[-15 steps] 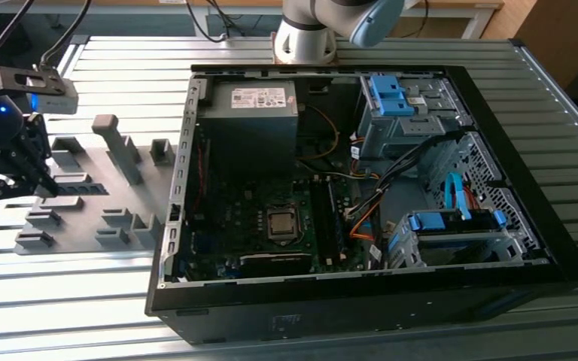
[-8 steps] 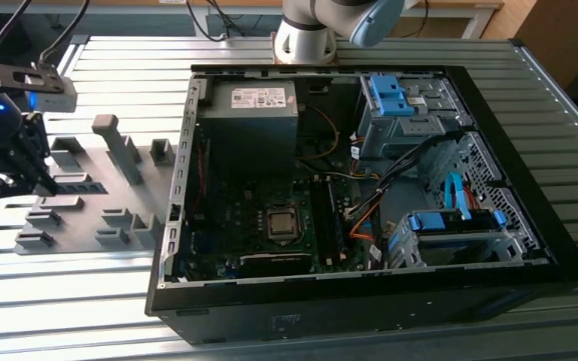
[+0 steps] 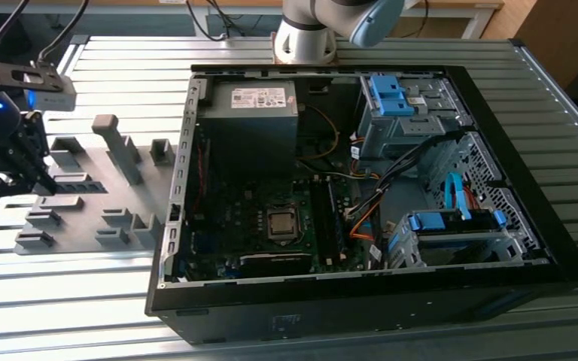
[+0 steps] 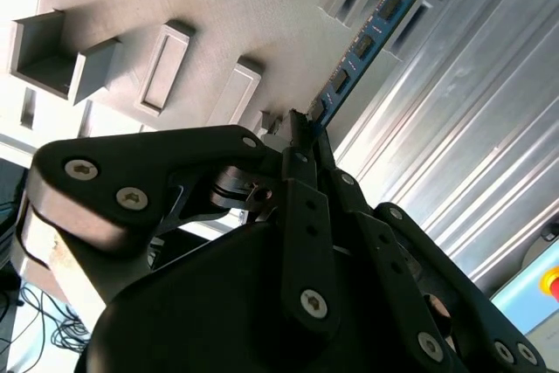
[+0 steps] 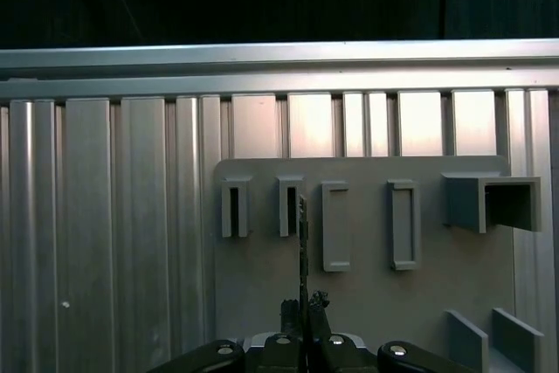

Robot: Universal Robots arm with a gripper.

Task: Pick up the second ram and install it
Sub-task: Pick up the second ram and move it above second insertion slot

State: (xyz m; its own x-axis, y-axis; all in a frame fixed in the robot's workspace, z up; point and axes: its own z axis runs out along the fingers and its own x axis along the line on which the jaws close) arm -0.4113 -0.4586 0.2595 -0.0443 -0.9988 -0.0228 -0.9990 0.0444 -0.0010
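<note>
The second ram (image 4: 367, 37), a thin blue stick with black chips, juts out from between my fingertips over the grey holder tray (image 4: 218, 6). In the first wrist view the second ram (image 5: 302, 242) is edge-on, its far end beside a narrow slot of the tray (image 5: 367, 303). My gripper (image 4: 301, 124) is shut on one end of the stick. In the exterior view my gripper (image 3: 36, 180) hangs at the left over the tray (image 3: 108, 218), with the ram (image 3: 76, 185) a dark strip beside it. Whether the stick rests on the tray or hangs just above it, I cannot tell.
An open computer case (image 3: 530, 248) lies on the slatted metal table (image 3: 68, 301), at the exterior view's right of the tray. Inside are the motherboard (image 3: 269, 226), a power supply (image 3: 254, 113), loose cables and blue drive brackets (image 3: 454, 222). The arm's base (image 3: 304, 37) stands behind the case.
</note>
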